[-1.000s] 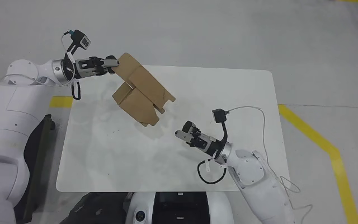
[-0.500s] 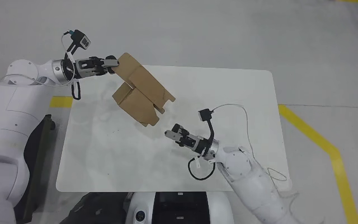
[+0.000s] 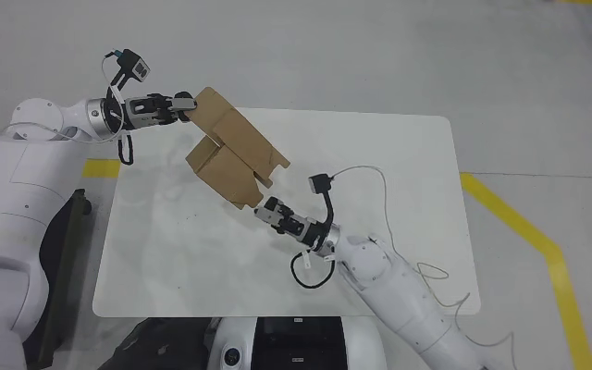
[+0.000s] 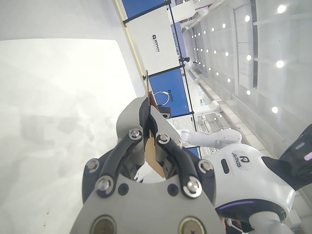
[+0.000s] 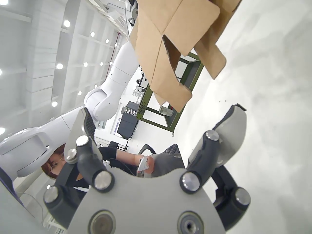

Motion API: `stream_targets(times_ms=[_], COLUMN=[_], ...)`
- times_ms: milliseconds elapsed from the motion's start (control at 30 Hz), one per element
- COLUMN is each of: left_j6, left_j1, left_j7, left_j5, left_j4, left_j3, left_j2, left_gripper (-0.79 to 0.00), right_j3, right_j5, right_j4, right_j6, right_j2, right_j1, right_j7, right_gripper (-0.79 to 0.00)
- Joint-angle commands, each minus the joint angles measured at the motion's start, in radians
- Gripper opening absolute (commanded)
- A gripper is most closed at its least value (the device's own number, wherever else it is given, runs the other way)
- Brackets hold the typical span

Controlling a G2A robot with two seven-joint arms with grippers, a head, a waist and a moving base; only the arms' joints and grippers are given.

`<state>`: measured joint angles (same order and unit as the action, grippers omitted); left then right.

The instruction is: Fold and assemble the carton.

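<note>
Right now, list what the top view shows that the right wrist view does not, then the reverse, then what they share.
Top view: the left claw shut on a far corner of the carton, and the full outline of the table. Right wrist view: the carton's flap edges close up, with gaps between them, and the right claw spread open. Shared: the carton, the table surface, and the right claw near the carton's nearest flap.
</note>
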<state>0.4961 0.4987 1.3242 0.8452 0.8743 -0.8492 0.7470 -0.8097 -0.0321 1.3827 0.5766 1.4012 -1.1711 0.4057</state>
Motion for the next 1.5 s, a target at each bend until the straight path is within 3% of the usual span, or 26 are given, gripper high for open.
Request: stream_targets(times_ms=[0, 333, 500, 1333, 1400, 1467], left_j6=[0.000, 0.000, 0.000, 0.000, 0.000, 0.000], left_j1=[0.000, 0.000, 0.000, 0.000, 0.000, 0.000], left_j7=[0.000, 0.000, 0.000, 0.000, 0.000, 0.000], left_j5=[0.000, 0.000, 0.000, 0.000, 0.000, 0.000], left_j4=[0.000, 0.000, 0.000, 0.000, 0.000, 0.000], left_j3=[0.000, 0.000, 0.000, 0.000, 0.000, 0.000], left_j2=[0.000, 0.000, 0.000, 0.000, 0.000, 0.000], left_gripper=[-0.785, -0.785, -0.785, -0.785, -0.785, -0.785], right_j3=[0.008, 0.024, 0.013, -0.023, -0.017, -0.013], right_j5=[-0.014, -0.099, -0.122, -0.150, -0.150, -0.150], right_j4=[-0.016, -0.062, -0.061, 0.008, 0.002, -0.002], right_j6=[0.008, 0.051, 0.060, 0.019, 0.016, 0.014], right_j2=[0.005, 0.022, 0.021, 0.015, 0.018, 0.021], right_j1=[0.009, 0.034, 0.030, -0.011, -0.006, -0.002], right_j7=[-0.003, 0.014, 0.036, 0.057, 0.055, 0.054], right_gripper=[-0.037, -0.292, -0.382, -0.533, -0.582, -0.720])
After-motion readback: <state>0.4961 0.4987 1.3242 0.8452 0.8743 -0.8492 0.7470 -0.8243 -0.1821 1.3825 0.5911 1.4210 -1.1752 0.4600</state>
